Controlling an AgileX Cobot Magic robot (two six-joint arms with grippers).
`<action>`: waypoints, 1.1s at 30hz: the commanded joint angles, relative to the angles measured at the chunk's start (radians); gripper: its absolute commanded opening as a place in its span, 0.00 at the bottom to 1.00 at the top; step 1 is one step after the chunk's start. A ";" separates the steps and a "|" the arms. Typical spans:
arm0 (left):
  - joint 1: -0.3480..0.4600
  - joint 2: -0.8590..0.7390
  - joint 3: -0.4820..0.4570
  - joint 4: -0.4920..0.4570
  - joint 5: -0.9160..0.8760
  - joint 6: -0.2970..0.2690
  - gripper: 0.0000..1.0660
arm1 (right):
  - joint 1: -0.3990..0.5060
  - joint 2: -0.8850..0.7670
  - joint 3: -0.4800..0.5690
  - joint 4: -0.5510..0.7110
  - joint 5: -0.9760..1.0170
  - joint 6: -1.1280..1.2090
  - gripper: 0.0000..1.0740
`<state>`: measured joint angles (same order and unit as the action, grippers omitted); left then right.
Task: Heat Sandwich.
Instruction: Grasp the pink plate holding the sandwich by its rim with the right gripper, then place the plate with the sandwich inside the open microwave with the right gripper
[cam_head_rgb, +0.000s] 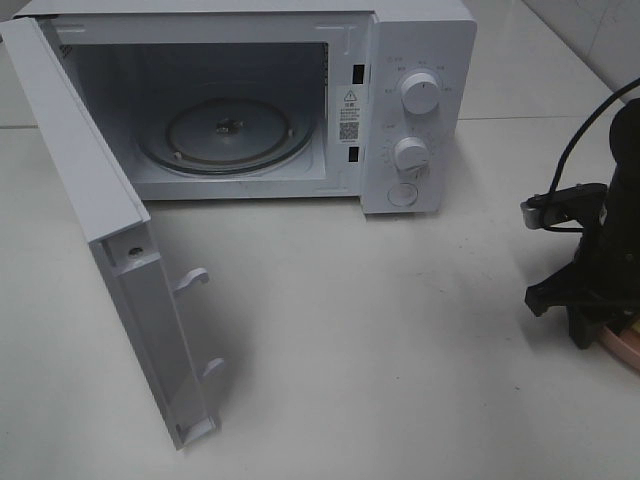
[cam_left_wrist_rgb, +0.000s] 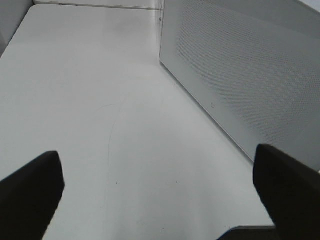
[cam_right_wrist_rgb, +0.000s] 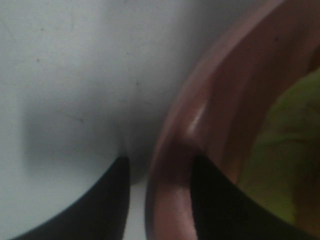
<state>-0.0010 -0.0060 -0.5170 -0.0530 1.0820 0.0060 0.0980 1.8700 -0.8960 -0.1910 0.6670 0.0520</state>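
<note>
The sandwich shows only as a blurred yellow-green patch on the round pink plate in the right wrist view. My right gripper straddles the plate's rim, one finger outside and one inside, pinched close on it. From the high camera, the same gripper points down at the table's right edge. It covers all but a sliver of the plate and hides the sandwich. My left gripper is wide open over bare table with nothing between its fingers.
The white microwave stands at the back with its door swung open to the left and its glass turntable bare. The left gripper is beside the microwave's perforated open door. A cable loops above the right arm.
</note>
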 joint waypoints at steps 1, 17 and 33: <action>-0.006 -0.017 0.002 0.001 -0.014 0.000 0.91 | -0.004 0.004 -0.003 -0.035 0.013 0.070 0.08; -0.006 -0.017 0.002 0.001 -0.014 0.000 0.91 | 0.125 0.003 -0.003 -0.214 0.117 0.256 0.00; -0.006 -0.017 0.002 0.001 -0.014 0.000 0.91 | 0.248 -0.120 -0.003 -0.317 0.238 0.327 0.00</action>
<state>-0.0010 -0.0060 -0.5170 -0.0520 1.0820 0.0060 0.3430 1.7620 -0.9050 -0.4790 0.8820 0.3670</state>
